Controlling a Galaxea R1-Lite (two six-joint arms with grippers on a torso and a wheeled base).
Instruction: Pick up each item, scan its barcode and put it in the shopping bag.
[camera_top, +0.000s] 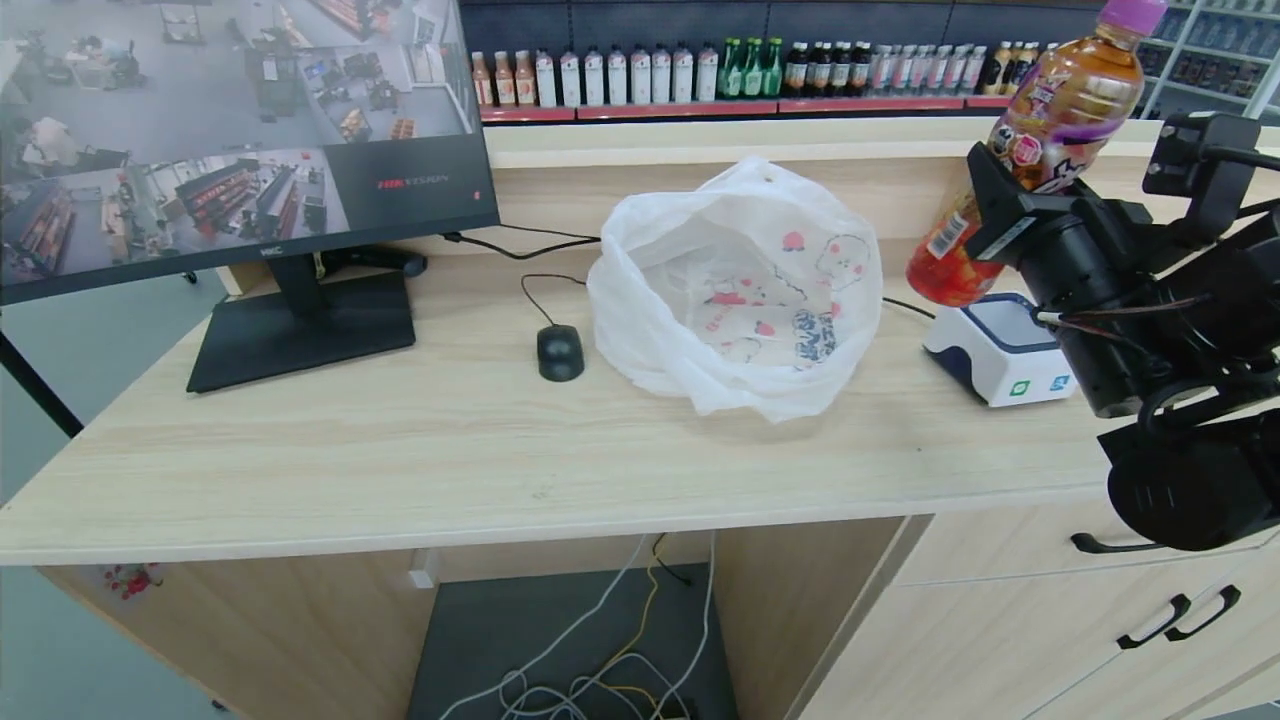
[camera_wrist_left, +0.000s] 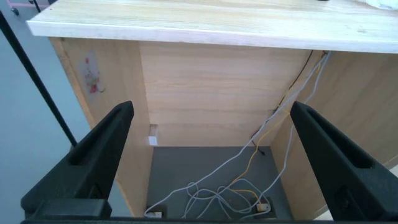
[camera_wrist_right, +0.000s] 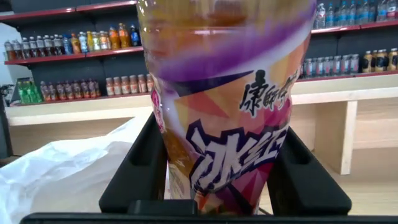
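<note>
A tea bottle (camera_top: 1040, 140) with a purple cap and an orange and purple label hangs tilted above the white barcode scanner (camera_top: 995, 350) at the right of the counter. My right gripper (camera_top: 1000, 215) is shut on the bottle's lower half; up close the bottle (camera_wrist_right: 230, 93) sits between the two black fingers (camera_wrist_right: 140, 165). The white shopping bag (camera_top: 740, 285) stands open in the counter's middle, left of the scanner. My left gripper (camera_wrist_left: 211, 155) is open in front of the counter's front edge, with nothing between its fingers.
A monitor (camera_top: 230, 120) on a black stand occupies the counter's left, with a black mouse (camera_top: 560, 352) and its cable beside the bag. A raised ledge runs along the back, with shelves of bottles (camera_top: 700, 70) behind. Loose cables (camera_top: 600, 670) hang under the counter.
</note>
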